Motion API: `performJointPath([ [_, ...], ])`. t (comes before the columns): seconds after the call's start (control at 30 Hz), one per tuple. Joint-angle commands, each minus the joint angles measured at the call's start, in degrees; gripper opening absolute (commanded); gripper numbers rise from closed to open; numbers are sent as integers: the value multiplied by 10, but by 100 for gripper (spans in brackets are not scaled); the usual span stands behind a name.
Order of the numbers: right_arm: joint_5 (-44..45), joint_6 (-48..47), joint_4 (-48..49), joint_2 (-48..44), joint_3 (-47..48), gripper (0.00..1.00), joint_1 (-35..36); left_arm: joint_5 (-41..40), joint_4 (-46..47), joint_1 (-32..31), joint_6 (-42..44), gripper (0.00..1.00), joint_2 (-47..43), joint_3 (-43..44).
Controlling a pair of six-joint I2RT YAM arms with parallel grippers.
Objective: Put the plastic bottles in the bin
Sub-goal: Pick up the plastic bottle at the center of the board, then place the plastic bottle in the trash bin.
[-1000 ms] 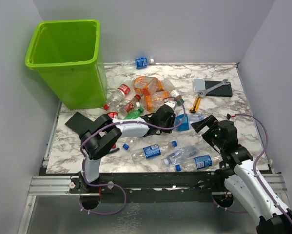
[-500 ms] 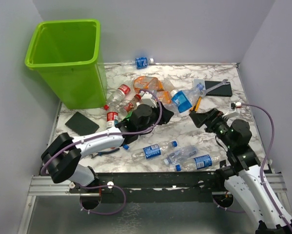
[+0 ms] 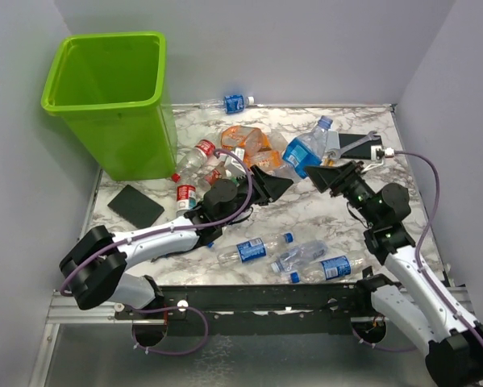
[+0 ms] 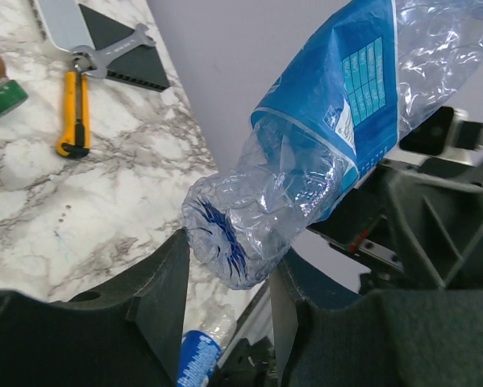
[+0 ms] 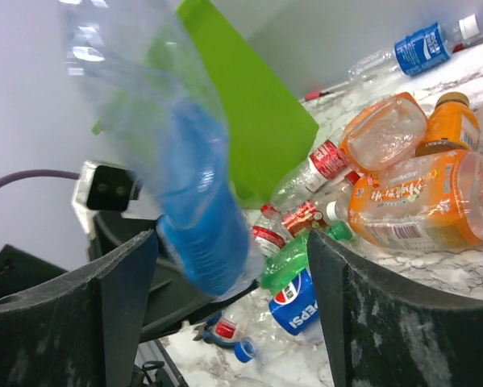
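left gripper (image 4: 225, 270) clenched on 1 crumpled clear bottle (image 4: 338, 121), blue label. right gripper (image 5: 231, 242) spread wide, flanking it. 1 smooth lime bin (image 3: 132, 137), square-mouthed.

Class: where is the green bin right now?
In the top view, the bin stands at the far left corner, beside the red-labelled bottles.

**Robot manipulation cell in a laboratory.**
The left arm (image 3: 156, 236) and right arm (image 3: 410, 282) are bolted to an aluminium rail (image 3: 88, 306) at the near edge of a marble-patterned table (image 3: 306, 218), which plain grey panels (image 3: 306, 48) enclose on three sides.
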Motion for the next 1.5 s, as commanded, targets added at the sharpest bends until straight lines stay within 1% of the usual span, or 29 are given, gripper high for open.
performJointPath([
  [0.0,-36,27,75,56,27,74,1,24,66,-8,-25,0,-27,-16],
  [0.2,-34,35,120,98,41,53,33,37,68,-14,-2,0,-28,-8],
  [0.3,-40,32,141,116,50,40,50,37,68,-18,13,0,-28,-8],
  [0.33,-43,32,147,120,52,33,52,38,68,-18,18,0,-29,-9],
  [0.37,-46,32,152,123,53,22,53,37,67,-18,23,0,-32,-10],
  [0.4,-47,30,151,125,55,5,53,35,67,-19,27,0,-34,-12],
  [0.43,-45,25,142,123,57,1,54,33,67,-19,28,3,-36,-15],
  [0.47,-43,16,132,119,60,0,53,31,67,-19,32,14,-41,-18],
  [0.5,-42,2,114,114,64,0,54,25,63,-19,39,40,-47,-22],
  [0.53,-41,-20,86,104,71,0,54,15,51,-19,43,54,-55,-23],
  [0.57,-40,-46,53,92,81,0,54,1,27,-19,51,76,-66,-22],
  [0.6,-37,-77,16,77,90,0,54,-14,-3,-19,68,93,-81,-19],
  [0.63,-35,-106,-21,60,98,0,53,-28,-35,-19,95,98,-97,-12],
  [0.77,-57,-235,-205,10,154,0,54,-134,-193,-19,241,99,-175,24],
  [0.83,-76,-277,-296,1,180,0,55,-161,-220,-18,328,99,-212,34],
  [0.9,-76,-306,-367,-9,195,0,61,-160,-228,-18,404,99,-238,49],
  [1.0,-38,-336,-413,-27,198,0,82,-105,-263,-16,476,99,-235,109],
  [1.1,22,-351,-430,-25,201,0,111,8,-324,-14,490,99,-187,205],
  [1.17,61,-358,-432,-8,210,0,139,70,-347,-14,473,99,-149,263],
  [1.23,109,-364,-425,10,219,0,181,109,-369,-14,451,99,-119,303],
  [1.33,159,-379,-408,36,227,0,234,145,-376,-13,432,99,-95,330],
  [1.47,215,-400,-393,69,229,0,308,138,-384,-12,422,99,-91,341],
])
